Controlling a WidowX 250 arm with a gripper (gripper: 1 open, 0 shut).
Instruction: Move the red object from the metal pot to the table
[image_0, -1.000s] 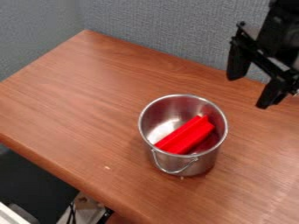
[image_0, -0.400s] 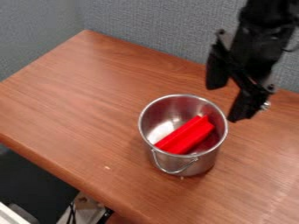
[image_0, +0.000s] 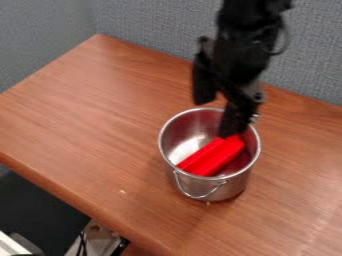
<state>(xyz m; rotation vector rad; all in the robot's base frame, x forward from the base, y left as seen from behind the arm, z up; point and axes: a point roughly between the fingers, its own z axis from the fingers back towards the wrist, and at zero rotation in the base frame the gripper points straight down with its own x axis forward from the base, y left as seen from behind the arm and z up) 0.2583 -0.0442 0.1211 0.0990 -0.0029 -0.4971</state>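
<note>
- My gripper (image_0: 223, 100) hangs pointing downward over the far rim of the metal pot (image_0: 210, 155), fingers spread wide with nothing between them.
- One finger (image_0: 203, 82) sits on the left side, above the surface just behind the pot; the other finger (image_0: 235, 117) reaches lower, its tip at or just inside the pot's far rim. Cannot tell whether that tip touches the steel.
- The red object (image_0: 215, 155) lies inside the pot, tilted: one end lower toward the near-left wall, the other end raised toward the far-right wall. The inner wall beside it carries a red tint.
- My gripper is not in contact with the red object; in my view the lower fingertip overlaps the block's upper end.
- The pot stands upright on the surface (image_0: 80, 100), toward its near edge, with its thin wire handle hanging down on the near side.
- The surface is reddish-brown wood with visible grain; a grey wall (image_0: 147, 25) runs behind it.
- Below the near edge of the surface, a dark floor area with some blurred items I cannot identify.
</note>
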